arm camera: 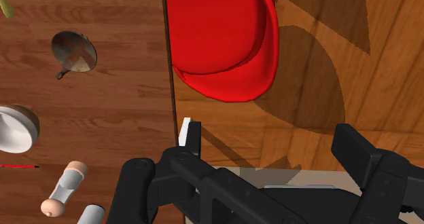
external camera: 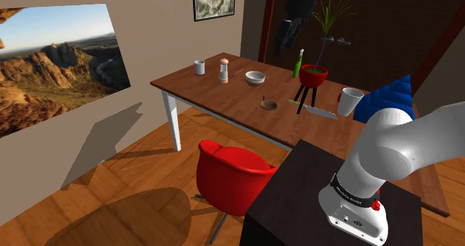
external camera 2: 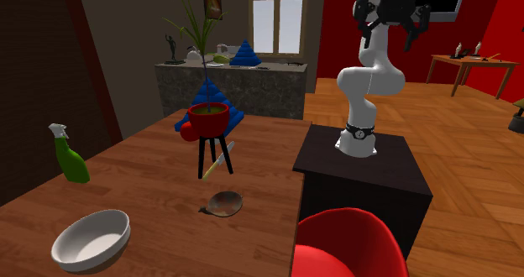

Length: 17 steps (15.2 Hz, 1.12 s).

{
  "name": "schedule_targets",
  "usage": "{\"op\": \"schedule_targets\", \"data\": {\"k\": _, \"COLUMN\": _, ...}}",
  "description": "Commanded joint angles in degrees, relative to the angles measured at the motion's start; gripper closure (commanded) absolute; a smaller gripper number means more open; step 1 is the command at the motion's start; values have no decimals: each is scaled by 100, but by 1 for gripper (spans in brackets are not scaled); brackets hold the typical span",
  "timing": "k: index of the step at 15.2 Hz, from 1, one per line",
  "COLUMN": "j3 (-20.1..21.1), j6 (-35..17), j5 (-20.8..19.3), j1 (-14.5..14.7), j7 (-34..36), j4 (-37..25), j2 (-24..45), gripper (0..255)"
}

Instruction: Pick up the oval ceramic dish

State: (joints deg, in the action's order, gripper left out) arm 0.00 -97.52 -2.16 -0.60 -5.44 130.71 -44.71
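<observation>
The small brown oval dish (external camera: 268, 103) with a short handle lies on the wooden table (external camera: 216, 92), near the edge that faces the red chair. It also lies in front of the plant stand (external camera 2: 225, 203) and beyond the fingers in the wrist view (arm camera: 75, 53). My black gripper (external camera: 285, 39) hangs open high above the table's edge by the red chair, well clear of the dish. Its fingers stand wide apart (external camera 2: 390, 33) with nothing between them (arm camera: 272, 148).
A white bowl (external camera: 255, 77), a wooden mill (external camera: 223, 70), a grey mug (external camera: 199, 67), a green spray bottle (external camera: 298, 63), a red plant pot on a black stand (external camera: 311, 77), a knife (external camera: 319, 112) and a white cup (external camera: 350, 101) share the table. A red chair (external camera: 235, 174) stands beside it.
</observation>
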Motion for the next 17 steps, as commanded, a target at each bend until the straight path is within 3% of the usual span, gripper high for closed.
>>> {"op": "schedule_targets", "data": {"k": 1, "j3": 0, "j6": 0, "j5": 0, "j1": 0, "j7": 0, "j4": 0, "j2": 0, "gripper": 0}}
{"op": "schedule_targets", "data": {"k": 9, "j3": -645, "j6": -895, "j5": -226, "j1": -229, "j7": -518, "j4": 33, "j2": 1108, "gripper": 0}}
{"op": "schedule_targets", "data": {"k": 17, "j3": -1261, "j6": -1669, "j5": -230, "j1": -395, "j7": -1070, "j4": -331, "j2": 2495, "gripper": 0}}
